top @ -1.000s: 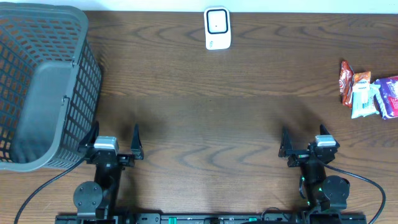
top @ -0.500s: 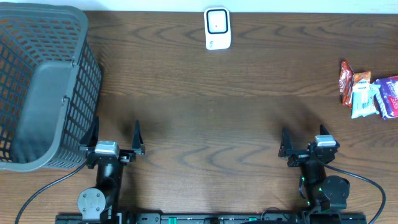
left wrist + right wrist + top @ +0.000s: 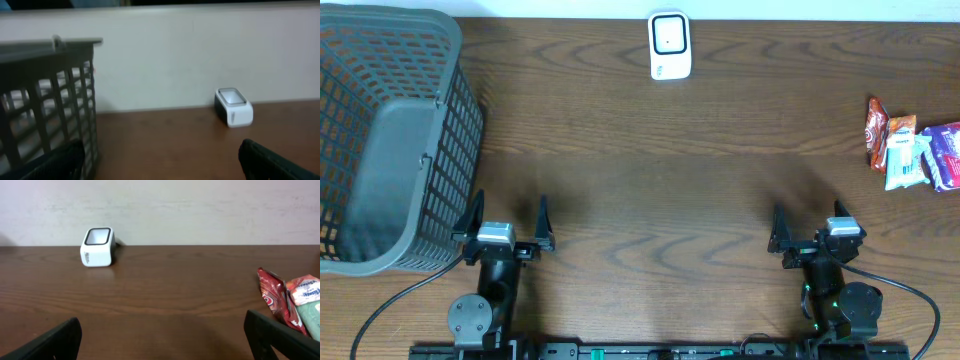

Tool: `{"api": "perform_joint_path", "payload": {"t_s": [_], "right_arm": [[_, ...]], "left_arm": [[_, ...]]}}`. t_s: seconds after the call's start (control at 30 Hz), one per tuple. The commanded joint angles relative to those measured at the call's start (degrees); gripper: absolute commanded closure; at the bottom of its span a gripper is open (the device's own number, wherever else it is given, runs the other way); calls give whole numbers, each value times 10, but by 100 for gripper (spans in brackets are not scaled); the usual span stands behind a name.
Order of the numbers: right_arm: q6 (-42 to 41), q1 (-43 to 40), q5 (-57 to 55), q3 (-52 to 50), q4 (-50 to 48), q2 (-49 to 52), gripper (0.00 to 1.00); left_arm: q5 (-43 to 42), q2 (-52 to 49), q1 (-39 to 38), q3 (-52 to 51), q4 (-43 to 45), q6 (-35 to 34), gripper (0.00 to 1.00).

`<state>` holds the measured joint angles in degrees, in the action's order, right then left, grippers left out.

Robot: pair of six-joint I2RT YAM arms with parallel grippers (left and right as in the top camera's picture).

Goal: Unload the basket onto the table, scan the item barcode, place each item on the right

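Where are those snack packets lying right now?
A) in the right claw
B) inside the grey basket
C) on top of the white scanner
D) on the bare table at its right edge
D: the snack packets lie on the table at its right edge, far from the basket and the scanner, and the right gripper stands open with nothing in it.

The basket [image 3: 460, 150] fills the far left corner of the table [image 3: 670, 190]. The scanner [image 3: 670, 46] stands at the middle of the far edge, against the wall. The packets [image 3: 910, 148] lie bunched at the right edge. Near the front edge, well apart, sit the left gripper [image 3: 510, 205], just beside the basket, and the right gripper [image 3: 807, 212].
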<state>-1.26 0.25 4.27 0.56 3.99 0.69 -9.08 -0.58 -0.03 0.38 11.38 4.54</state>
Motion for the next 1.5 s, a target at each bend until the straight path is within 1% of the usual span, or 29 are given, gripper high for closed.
{"api": "perform_joint_path", "payload": {"t_s": [0.0,0.27,0.57,0.63,0.73,0.77,0.93,1.33,1.47], "right_arm": [[-9,5,-3,-2,1,-3,1],[-9,5,-3,-2,1,-4,1],[-9,5,-3,-2,1,-4,1],[-9,5,-3,-2,1,-3,1],[-9,5,-3,-2,1,-3,1],[-9,5,-3,-2,1,-4,1],[-9,5,-3,-2,1,-3,1],[-9,5,-3,-2,1,-3,1],[-9,5,-3,-2,1,-3,1]], "left_arm": [[-3,5,5,-2,-28,2,2],[-3,5,24,-2,-148,4,2],[-1,5,26,-2,-148,3,2],[0,5,26,-2,-148,-11,2],[28,5,26,-2,-150,-65,2],[33,5,26,-2,-150,-70,2],[52,5,26,-2,-153,-68,2],[53,5,26,-2,-154,-67,2],[50,5,26,-2,-154,-35,2]]}}
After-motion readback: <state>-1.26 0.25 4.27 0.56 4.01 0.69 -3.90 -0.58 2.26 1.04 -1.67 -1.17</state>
